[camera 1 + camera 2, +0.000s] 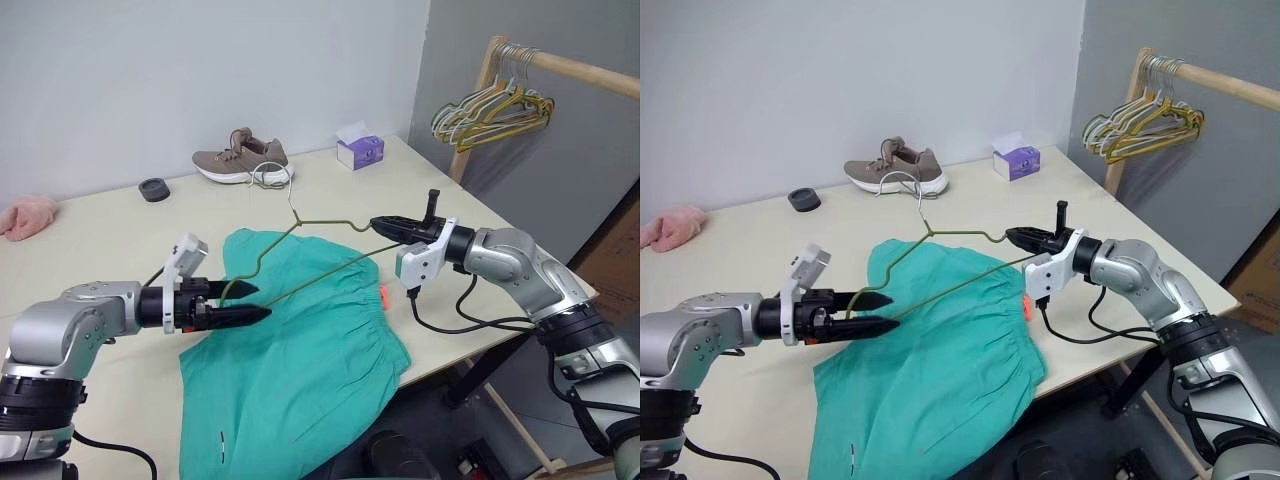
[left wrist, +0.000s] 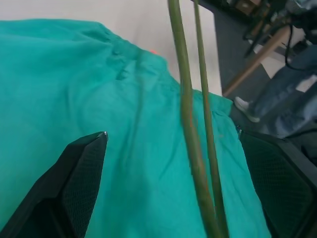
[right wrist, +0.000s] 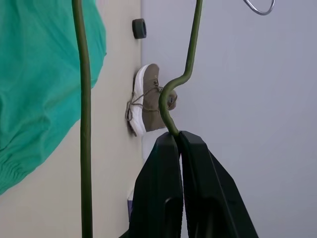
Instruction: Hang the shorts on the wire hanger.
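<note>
The shorts [image 1: 300, 350] lie spread flat on the pale surface [image 1: 110, 240], their lower part hanging over the near edge, the gathered waistband toward the right with a small orange tag [image 1: 384, 295] beside it; above them the wire hanger [image 1: 300, 250] is held up off the cloth, tilted, its hook reaching toward the shoe; the right gripper [image 1: 383, 226] has its jaws pressed together, pinching the hanger at the bent shoulder of the wire, as the right wrist view shows plainly; the left gripper [image 1: 250, 302] sits low over the shorts at the hanger's other end, its jaws spread wide with the two runs of wire passing between them, and I cannot tell whether a finger touches the wire; farther back on the surface rest a brown shoe [image 1: 242, 157] with a white sole, a small dark round object [image 1: 154, 189], a purple tissue box [image 1: 360, 150] and, at the far left, a pink fluffy item [image 1: 28, 215]; off to the right a wooden rail [image 1: 570, 68] carries a bunch of hangers [image 1: 495, 112].
</note>
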Motion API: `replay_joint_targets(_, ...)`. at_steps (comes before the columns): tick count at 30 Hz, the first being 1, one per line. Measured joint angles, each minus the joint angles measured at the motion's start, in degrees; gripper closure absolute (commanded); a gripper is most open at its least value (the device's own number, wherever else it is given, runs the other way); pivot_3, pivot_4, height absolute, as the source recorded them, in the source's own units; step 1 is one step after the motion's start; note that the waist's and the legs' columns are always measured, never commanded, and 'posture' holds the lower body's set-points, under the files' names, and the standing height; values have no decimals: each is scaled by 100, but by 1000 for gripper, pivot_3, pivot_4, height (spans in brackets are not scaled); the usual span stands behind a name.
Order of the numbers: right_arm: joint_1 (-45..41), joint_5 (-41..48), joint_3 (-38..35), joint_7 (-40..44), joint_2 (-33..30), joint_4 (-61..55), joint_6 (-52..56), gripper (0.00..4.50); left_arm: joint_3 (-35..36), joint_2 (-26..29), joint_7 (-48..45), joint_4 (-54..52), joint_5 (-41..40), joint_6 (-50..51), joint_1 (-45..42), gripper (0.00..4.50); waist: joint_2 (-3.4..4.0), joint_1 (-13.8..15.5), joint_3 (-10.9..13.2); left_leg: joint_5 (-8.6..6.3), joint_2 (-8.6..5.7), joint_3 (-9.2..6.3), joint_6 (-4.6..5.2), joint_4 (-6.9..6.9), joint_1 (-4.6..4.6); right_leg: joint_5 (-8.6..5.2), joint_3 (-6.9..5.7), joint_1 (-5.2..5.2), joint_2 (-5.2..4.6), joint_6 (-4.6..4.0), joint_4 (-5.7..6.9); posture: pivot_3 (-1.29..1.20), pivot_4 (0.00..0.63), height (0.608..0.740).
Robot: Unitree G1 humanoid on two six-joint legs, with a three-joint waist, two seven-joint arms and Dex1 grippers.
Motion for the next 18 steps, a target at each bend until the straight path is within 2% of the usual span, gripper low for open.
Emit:
replay_joint_targets(1,0,4,0,25,10,0,6,4458,-51,0,-41,-39,8,-28,61,0,0,0,0,0,0,1,0,0,0,0,1,0,0,-1,1,-308,0,740)
replay_joint_targets(5,0,17,-2,67,30,-10,11,4500,-119,-1,-37,-45,39,-114,93,856,0,3,0,0,0,1,0,0,1,-1,0,-1,0,-1,5,-308,0,740)
replay_joint_targets(16,28,121,-21,168,59,-164,86,4500,-117,-11,-15,-116,26,-113,89,4404,0,2,0,0,0,1,0,1,1,-1,0,-1,0,-2,6,-309,0,740)
replay_joint_targets(18,62,177,-36,197,57,-201,113,4500,-115,-27,75,-85,20,-108,87,4460,0,3,0,0,0,0,0,1,1,-1,-1,-1,0,-2,7,-307,0,740)
